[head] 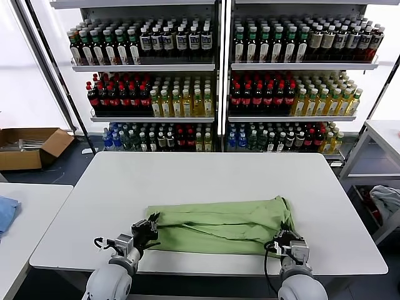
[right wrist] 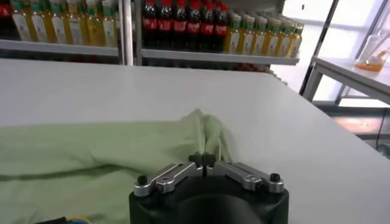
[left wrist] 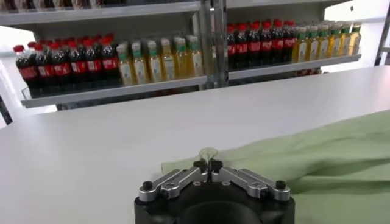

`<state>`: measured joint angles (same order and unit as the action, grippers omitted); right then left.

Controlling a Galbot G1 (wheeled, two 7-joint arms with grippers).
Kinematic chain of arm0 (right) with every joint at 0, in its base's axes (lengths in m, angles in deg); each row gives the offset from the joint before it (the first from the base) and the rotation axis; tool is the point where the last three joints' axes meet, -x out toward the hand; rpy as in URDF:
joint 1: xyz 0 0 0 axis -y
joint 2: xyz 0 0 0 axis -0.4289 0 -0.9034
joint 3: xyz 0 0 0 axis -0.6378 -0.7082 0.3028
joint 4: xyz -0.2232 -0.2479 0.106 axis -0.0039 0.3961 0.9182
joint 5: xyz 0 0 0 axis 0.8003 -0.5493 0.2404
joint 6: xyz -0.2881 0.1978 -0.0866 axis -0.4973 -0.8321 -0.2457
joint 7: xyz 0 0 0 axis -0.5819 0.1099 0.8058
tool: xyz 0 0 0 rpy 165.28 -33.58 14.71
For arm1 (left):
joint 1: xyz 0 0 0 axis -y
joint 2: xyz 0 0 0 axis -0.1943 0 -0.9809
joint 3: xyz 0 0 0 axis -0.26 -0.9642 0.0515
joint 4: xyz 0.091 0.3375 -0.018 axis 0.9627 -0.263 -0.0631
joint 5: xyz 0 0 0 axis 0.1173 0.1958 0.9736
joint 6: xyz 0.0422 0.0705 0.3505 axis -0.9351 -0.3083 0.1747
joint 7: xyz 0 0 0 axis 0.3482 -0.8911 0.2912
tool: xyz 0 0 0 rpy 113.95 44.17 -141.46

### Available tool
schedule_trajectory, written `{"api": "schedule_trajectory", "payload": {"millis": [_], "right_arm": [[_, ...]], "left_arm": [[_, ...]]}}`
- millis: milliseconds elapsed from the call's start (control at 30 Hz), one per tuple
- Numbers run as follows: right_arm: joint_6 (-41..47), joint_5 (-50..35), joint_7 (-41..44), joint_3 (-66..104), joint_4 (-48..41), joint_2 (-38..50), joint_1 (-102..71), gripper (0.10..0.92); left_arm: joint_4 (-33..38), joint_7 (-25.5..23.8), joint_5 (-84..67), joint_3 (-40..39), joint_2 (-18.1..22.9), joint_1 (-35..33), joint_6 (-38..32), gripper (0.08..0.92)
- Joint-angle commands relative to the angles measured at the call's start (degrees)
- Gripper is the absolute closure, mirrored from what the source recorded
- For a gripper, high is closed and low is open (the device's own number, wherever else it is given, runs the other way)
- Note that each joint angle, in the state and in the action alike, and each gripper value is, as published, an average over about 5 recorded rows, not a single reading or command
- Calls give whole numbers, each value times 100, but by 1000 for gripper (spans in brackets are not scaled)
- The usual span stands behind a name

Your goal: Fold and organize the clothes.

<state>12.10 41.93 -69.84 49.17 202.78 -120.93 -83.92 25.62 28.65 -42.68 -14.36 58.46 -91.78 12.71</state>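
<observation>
Both my left end effector and right end effector are closed, pinching the polo shirt near edge; I should open both and release it on the worktop.

A big white table fills the middle. Behind its far edge stand tall shelves packed with rows of bottles: dark ones, red-capped ones, yellow ones and green ones. On the floor to the left of the shelves sits an open brown cardboard box. A second white table stands beside the big table's left edge, and a blue cloth lies on it. Past the right edge is a small stand with a grey-white garment lower down.
</observation>
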Motion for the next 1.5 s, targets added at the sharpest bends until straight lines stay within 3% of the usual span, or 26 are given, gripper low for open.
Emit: {"api": "schedule_trajectory", "payload": {"millis": [33,200,333,667,1033,1233,1500], "right_arm": [[-38,75,-21,-11,-191,-54,-95,920],[-45,121,-57,-20,-257,-93,-83,920],[-39,147,-59,4,-139,-92,-115,869],[-331,59,31,136,967,78,-435,560],[-385,44,-16,-85,1583,-15,-439,247],[-389,63,-12,-108,1590,0,-489,204],[-422,71,-14,-50,1643,43,-653,203]], "left_arm": [[-72,-14,139,-10,35,-33,-49,910],[-32,-4,268,-13,48,-76,-56,910],[142,33,481,-9,76,-163,-73,893],[1021,242,461,198,200,-414,117,620],[947,711,-166,520,427,-730,447,317],[903,825,-553,526,586,-758,511,189],[823,843,-855,448,709,-568,508,177]]}}
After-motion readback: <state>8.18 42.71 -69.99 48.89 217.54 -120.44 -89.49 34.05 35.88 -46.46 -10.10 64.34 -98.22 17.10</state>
